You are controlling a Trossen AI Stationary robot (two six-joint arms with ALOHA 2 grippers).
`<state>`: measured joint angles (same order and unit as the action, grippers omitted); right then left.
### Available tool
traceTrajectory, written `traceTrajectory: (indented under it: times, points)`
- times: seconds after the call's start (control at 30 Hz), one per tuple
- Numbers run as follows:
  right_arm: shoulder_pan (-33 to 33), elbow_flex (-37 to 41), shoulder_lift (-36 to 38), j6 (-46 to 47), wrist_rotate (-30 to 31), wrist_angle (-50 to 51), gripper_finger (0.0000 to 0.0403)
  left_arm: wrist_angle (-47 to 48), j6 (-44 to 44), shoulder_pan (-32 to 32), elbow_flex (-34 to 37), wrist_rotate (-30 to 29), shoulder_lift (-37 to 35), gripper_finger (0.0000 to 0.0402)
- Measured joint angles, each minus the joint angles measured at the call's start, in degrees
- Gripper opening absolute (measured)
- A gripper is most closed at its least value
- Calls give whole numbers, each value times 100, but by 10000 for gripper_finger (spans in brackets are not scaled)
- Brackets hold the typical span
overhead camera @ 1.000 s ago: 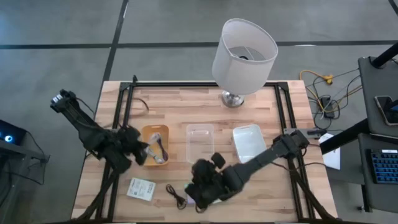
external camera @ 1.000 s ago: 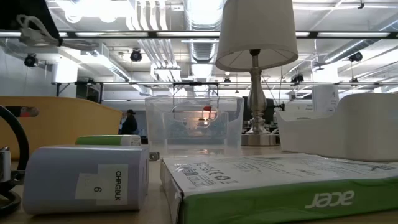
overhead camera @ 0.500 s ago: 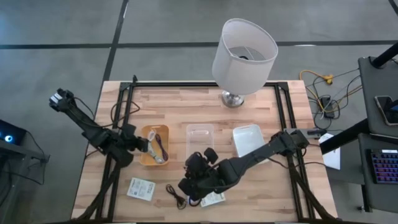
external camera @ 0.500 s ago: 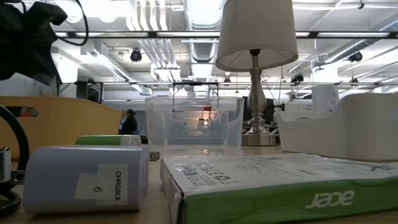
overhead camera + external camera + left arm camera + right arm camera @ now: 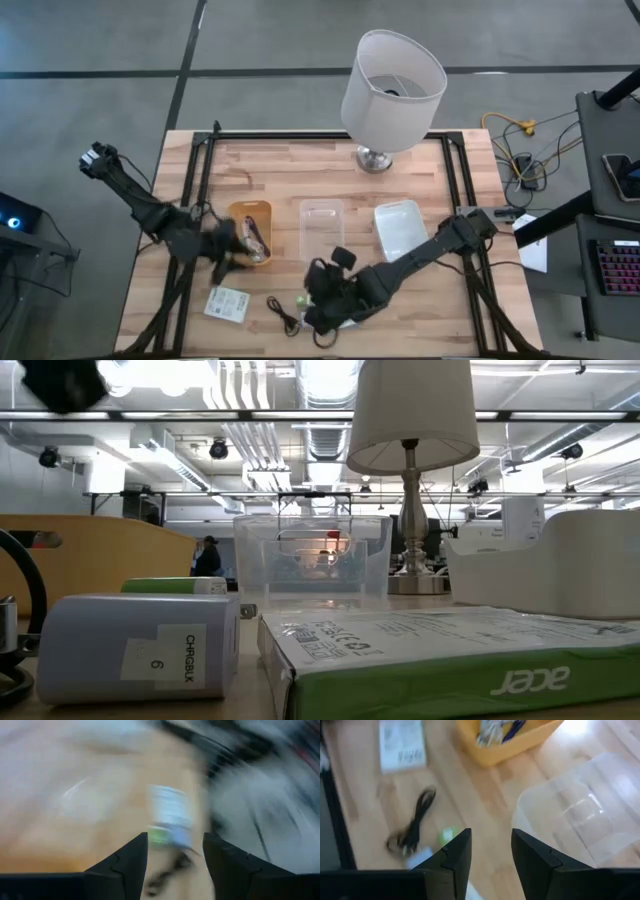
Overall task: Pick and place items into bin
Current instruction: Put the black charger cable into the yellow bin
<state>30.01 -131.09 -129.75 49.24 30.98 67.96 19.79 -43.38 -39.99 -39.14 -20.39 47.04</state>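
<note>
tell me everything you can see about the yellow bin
The yellow bin is a small open-topped tub that looks like plastic, standing upright on the wooden table, left of the clear bin. It already holds loose items, a purple one among them. The left gripper is at its near edge, open; whether it touches the bin is unclear.

My two arms dark, jointed, thin cable along left arm (image 5: 130,195); right arm (image 5: 425,255) chunky; fingers (image 5: 455,857) black, angular.
</note>
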Motion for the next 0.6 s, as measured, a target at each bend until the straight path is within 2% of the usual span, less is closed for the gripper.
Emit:
traceTrajectory:
  times: [0.07, 0.2, 0.33, 0.6]
  points:
    - [110, 9, -4, 27, -28, 192, 122, -553, 1105, -47, -78, 590, 345, 175]
    - [285, 94, -4, 526, -128, 538, 121, -266, 1486, -6, -274, 668, 1311, 176]
    - [488, 238, -11, 1086, -240, 688, 120, -270, 2037, -22, -565, 1088, 2377, 176]
    - [859, 586, -9, 1902, -599, 687, 118, -321, 3933, 5, -1379, 1355, 3790, 176]
